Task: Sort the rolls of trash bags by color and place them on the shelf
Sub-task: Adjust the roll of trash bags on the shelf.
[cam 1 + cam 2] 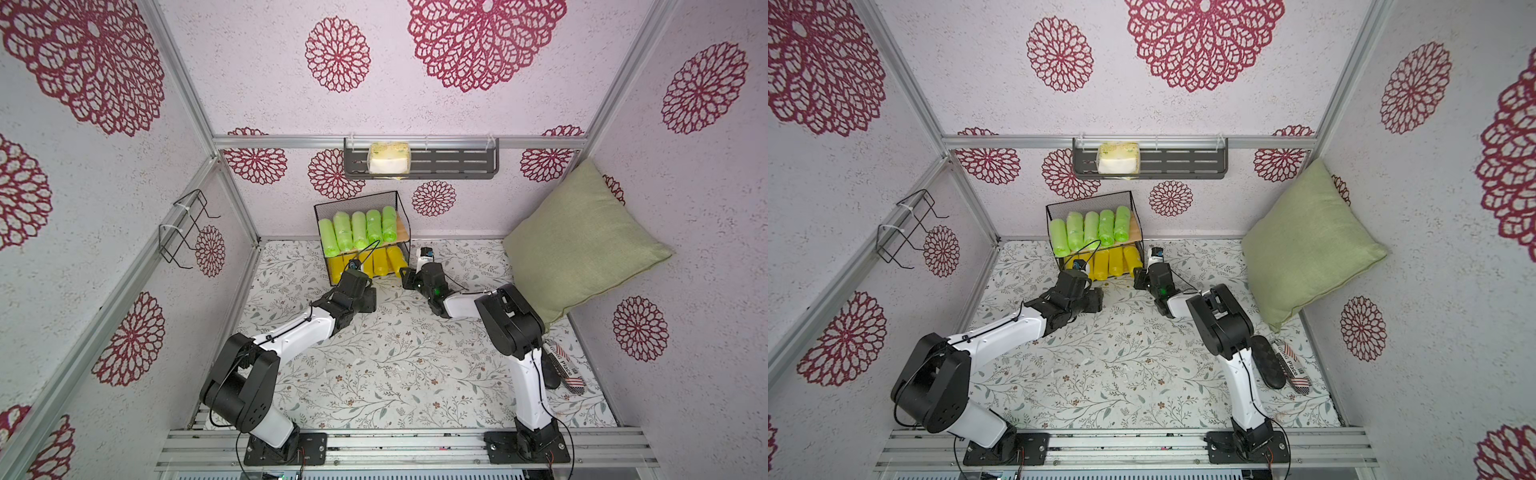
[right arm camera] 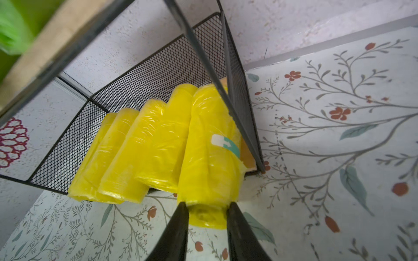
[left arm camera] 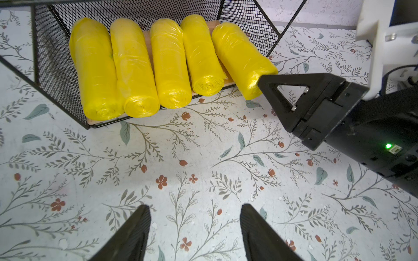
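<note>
**Fifth yellow roll on the lower tier, right tool pinching its front end**

The fifth yellow roll (image 2: 210, 158) lies at the right end of the lower board, skewed, with its front end overhanging toward the counter (image 3: 203, 158) and its teal sticker (image 2: 226, 144) facing up. The right tool (image 2: 208, 205) is closed on that overhanging end, one finger on each side. Gripping the end likely lets the roll go under the upper tier without the tool entering the frame.

Four yellow rolls (image 3: 133, 67) sit beside it, touching, with their ends facing front. Five green rolls (image 1: 359, 228) fill the upper board the same way, so the colours are split by tier. The shelf (image 1: 357, 199) stands against the back wall, its open front toward the arms.

The left tool (image 3: 195, 206) hovers low over bare counter before the shelf, about half open and holding nothing, probably parked clear of the right arm.

Judgement: the sort is nearly done, and the roll needs straightening or release. The side mesh (image 2: 236, 90) just beside the roll could snag it. A green cushion (image 1: 582, 241) leans well off to the right.
</note>
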